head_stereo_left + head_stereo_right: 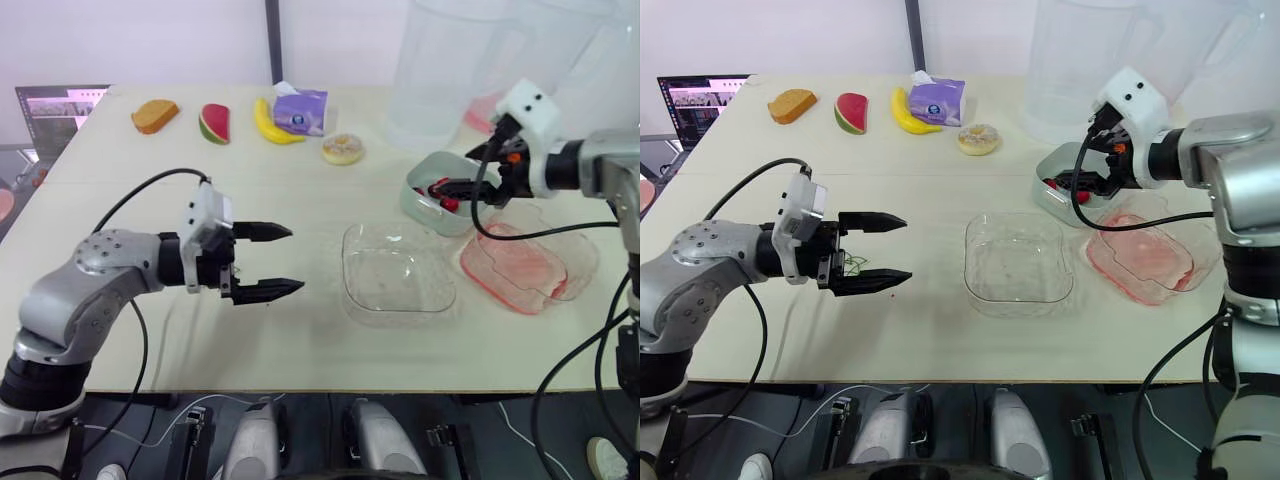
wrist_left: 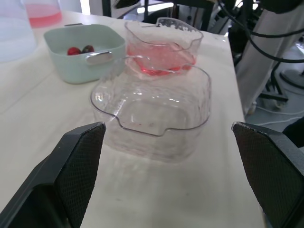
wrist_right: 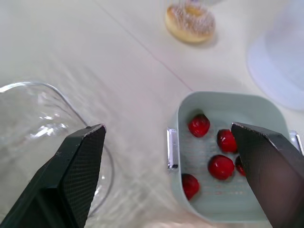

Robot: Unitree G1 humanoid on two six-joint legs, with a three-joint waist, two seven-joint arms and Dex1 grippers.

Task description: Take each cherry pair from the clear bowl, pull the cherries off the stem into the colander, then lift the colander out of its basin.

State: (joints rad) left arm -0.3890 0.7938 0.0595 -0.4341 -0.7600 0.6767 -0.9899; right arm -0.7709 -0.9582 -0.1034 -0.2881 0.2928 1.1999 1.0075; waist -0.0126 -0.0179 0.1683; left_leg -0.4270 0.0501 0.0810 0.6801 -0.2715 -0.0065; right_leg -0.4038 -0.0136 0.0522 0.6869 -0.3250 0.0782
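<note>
Your left tool (image 1: 296, 260) hangs wide open at the left centre of the head view. Its black fingers (image 2: 80, 161) have cross-hatched pads and hold nothing. Your right tool (image 1: 440, 190), also spread open and unloaded, is at the right of the frame over the pale green colander (image 3: 180, 118), a matte rounded square with a metal handle. Glossy red cherries (image 3: 221, 166) lie inside it. The clear bowl (image 1: 395, 270), a rippled rounded-square of plastic, stands mid-frame on the pale surface (image 1: 300, 180), just beside a pink-tinted clear tray (image 1: 520, 265). Print on the purple tissue pack (image 1: 300, 110) at top centre is too small to read.
</note>
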